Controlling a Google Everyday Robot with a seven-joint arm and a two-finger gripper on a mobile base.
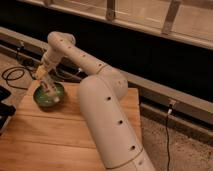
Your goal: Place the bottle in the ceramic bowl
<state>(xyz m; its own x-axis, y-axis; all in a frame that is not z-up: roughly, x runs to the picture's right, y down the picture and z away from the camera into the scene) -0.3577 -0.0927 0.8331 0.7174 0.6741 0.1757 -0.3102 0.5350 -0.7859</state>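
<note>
The ceramic bowl (pixel 41 101), dark green and glossy, sits on the wooden table (pixel 65 135) near its far left corner. My gripper (pixel 43 83) is just above the bowl's back rim, at the end of the white arm (pixel 75 52) that reaches in from the right. It is shut on the bottle (pixel 50 93), which slants down from the gripper into the bowl. The bottle's white cap (pixel 56 100) is low, near the bowl's right inside wall.
A black cable (pixel 12 75) coils on the floor left of the table. A dark object (pixel 4 107) stands at the table's left edge. A low wall with a metal rail (pixel 165 95) runs behind. Another cable (pixel 167 135) hangs at the right.
</note>
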